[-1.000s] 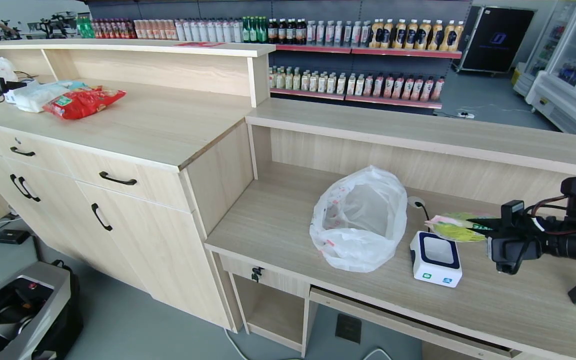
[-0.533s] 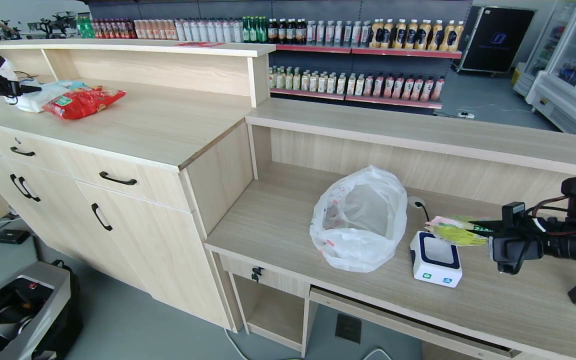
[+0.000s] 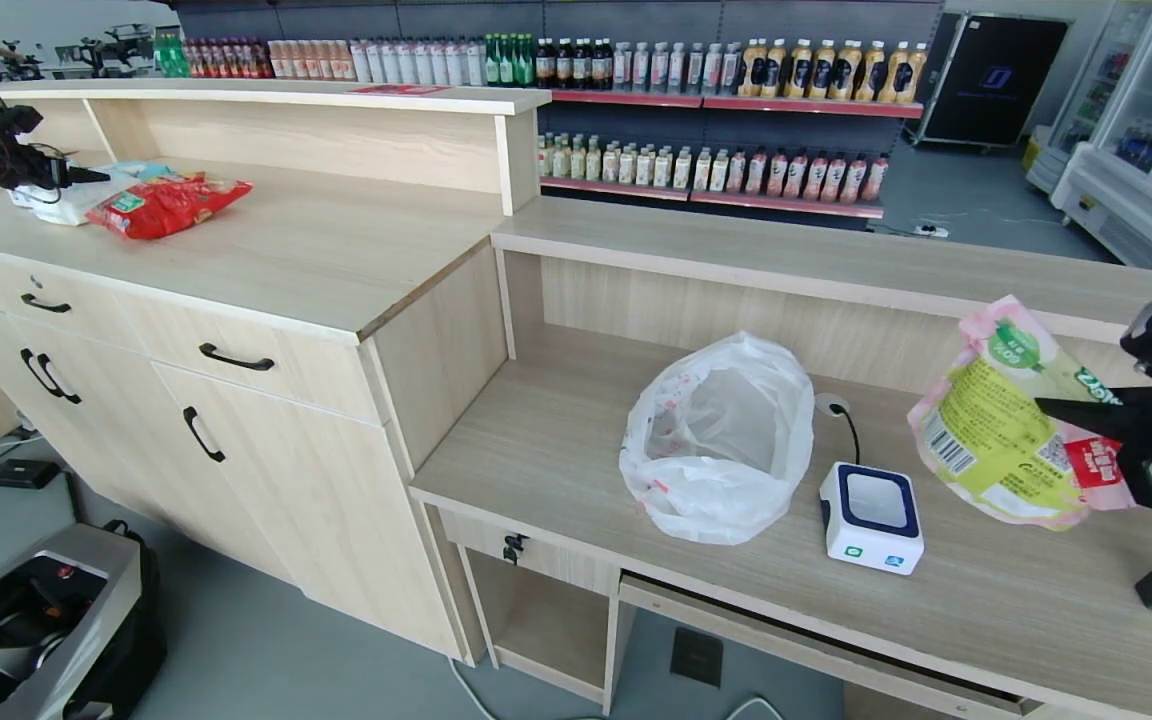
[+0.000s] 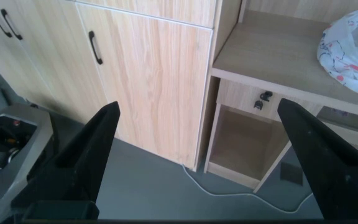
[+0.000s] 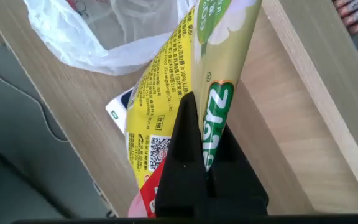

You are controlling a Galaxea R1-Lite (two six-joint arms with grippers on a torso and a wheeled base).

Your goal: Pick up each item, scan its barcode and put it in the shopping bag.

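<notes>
Right arm has swung the snack pouch (image 3: 996, 430) up off the lower desk (image 3: 556, 440), and it's now tilted in the air with the barcode side facing out. The white shopping bag (image 3: 716, 440) sits open on the desk, just beside the scanner (image 3: 873, 517). The right gripper (image 3: 1061, 410) is clamped on the pouch's edge. The left gripper (image 4: 197, 149), fingers spread wide, hangs in front of the cabinets.

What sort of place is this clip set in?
Probably a convenience shop checkout, or a mock-up of one: shelves of bottled drinks behind a wooden counter, a barcode scanner beside a shopping bag, and a snack packet in the right hand.
</notes>
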